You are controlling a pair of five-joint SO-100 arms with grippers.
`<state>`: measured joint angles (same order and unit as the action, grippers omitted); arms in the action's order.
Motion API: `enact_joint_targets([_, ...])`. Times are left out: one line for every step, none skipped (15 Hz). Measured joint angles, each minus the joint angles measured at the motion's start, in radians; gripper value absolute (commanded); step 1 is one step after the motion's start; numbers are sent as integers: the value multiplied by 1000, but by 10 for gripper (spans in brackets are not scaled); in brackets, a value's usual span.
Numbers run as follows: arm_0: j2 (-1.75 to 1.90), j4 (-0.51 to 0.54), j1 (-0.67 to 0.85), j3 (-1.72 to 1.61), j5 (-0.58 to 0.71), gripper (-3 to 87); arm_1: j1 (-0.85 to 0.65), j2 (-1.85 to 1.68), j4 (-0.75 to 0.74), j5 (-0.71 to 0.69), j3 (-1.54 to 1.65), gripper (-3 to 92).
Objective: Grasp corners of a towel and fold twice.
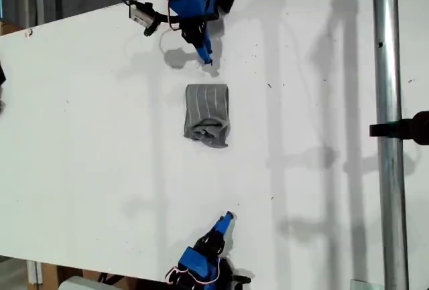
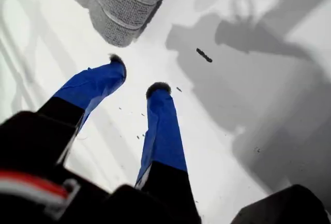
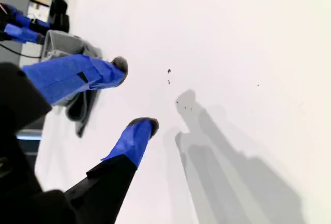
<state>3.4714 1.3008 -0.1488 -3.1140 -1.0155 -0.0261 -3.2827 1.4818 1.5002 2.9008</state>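
1. While my first gripper [image 2: 138, 74] hangs just above the white tabletop [image 1: 87, 142], its two blue-taped fingers stand moderately apart and hold nothing. Only bare table shows between them.
2. Just ahead of those fingertips lies the towel [image 2: 124, 1], a grey soft cloth with thin pale parallel stripes. It is near the tips but not touching them. Its nearest edge shows as thick, rounded, stacked layers.
3. My second gripper [image 3: 133, 95] is likewise partly open and empty. The towel [image 3: 64, 43] lies well ahead of it, and the other arm is visible beyond the cloth.
4. In the exterior view, my first gripper [image 1: 204, 54] points down from the top edge. My second gripper [image 1: 226, 222] points up from the bottom edge. The towel [image 1: 206, 112] lies between them on the middle of the table, closer to my first gripper.
5. The cloth forms a compact upright rectangle, neat and striped at the end facing my first gripper. The end facing my second gripper is bunched and rumpled.
6. Judgement: the layered edges suggest that folding is largely done, and both arms stand clear of the cloth. Whether one or two folds are complete cannot be told.
7. Judgement: if another fold remains, each gripper must close on a corner of the same edge. The rumpled end has no clearly visible corners, so it calls for flattening first.
8. A bare grey metal pole [image 1: 387, 102] runs down the exterior view's right, well apart from the work.
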Motion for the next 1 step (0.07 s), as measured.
enact_joint_targets([0,0,0,0,0,172,-2,0,0,0,0,144])
